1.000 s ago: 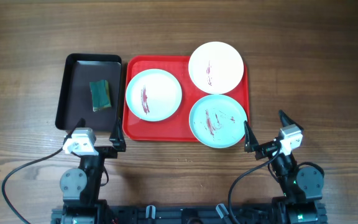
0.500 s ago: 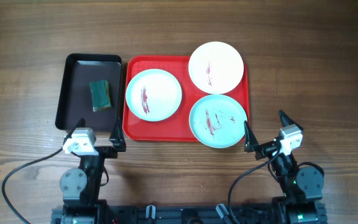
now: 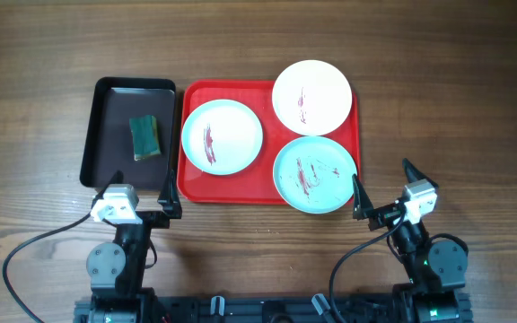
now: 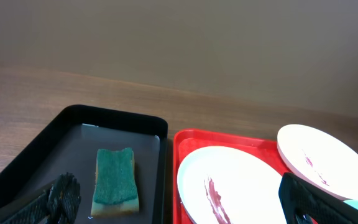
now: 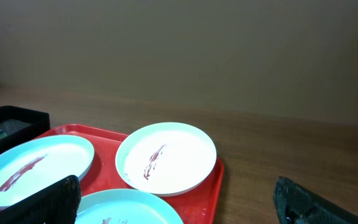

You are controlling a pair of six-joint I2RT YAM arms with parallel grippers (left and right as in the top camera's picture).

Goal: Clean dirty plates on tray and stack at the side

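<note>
We see a matt, grained wooden table (image 3: 438,54), the red tray (image 3: 190,184) in shiny smooth plastic, the black tray (image 3: 110,108) faintly glossy, the sponge (image 3: 145,137) rough-topped, the plates (image 3: 232,126) smooth and glossy.

A brown wooden table (image 3: 447,54) fills the overhead view, its grain running from 9 o'clock to 3 o'clock (darker and lighter streaks alternate). Beyond its 12 o'clock edge, both wrist views show a plain taupe wall (image 4: 229,43). The light is soft and even, with only faint shadows.
</note>
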